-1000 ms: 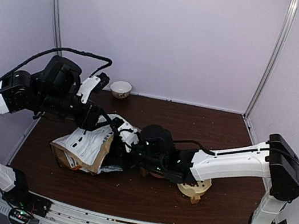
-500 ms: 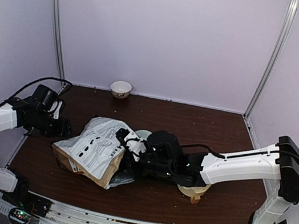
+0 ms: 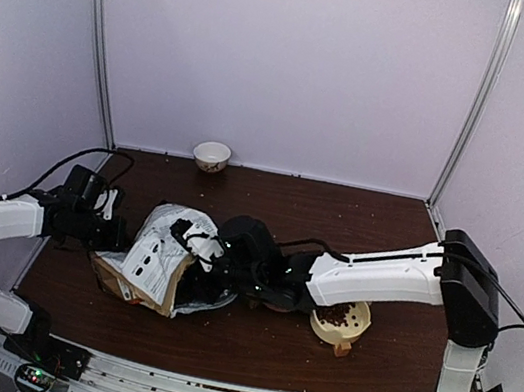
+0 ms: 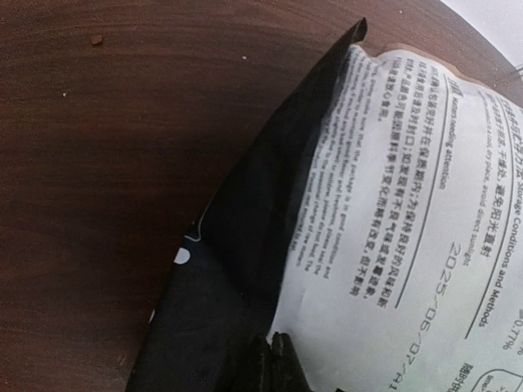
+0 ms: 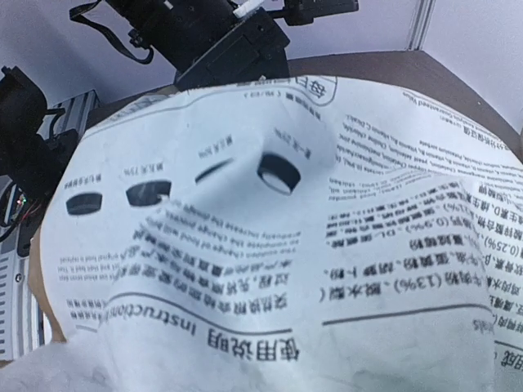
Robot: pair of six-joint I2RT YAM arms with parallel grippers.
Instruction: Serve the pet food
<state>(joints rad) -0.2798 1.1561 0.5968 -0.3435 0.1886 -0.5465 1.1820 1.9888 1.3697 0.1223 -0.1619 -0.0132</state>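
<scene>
Some pet food [image 3: 340,317] lies in a tan bowl [image 3: 352,332] on the right of the table. The printed paper bag [image 3: 159,251] lies on its side left of centre. My left gripper [image 3: 112,231] is at the bag's left edge. In the left wrist view its fingertips [image 4: 274,351] are shut together on the crease between the bag's black side and its white panel [image 4: 409,212]. My right wrist [image 3: 245,244] reaches into the bag's mouth. There the bag [image 5: 286,245] covers the right wrist view and hides the fingers, which are shut.
A small white bowl [image 3: 211,155] stands at the back wall. Crumbs and loose kibble [image 4: 96,38] lie scattered on the dark wooden table [image 3: 368,225]. The cell's walls close in on the left, the back and the right.
My left arm dropped from above the bag to the table's left, then moved in to the bag's edge and shut. My right arm pushed left into the bag, uncovering the tan bowl.
</scene>
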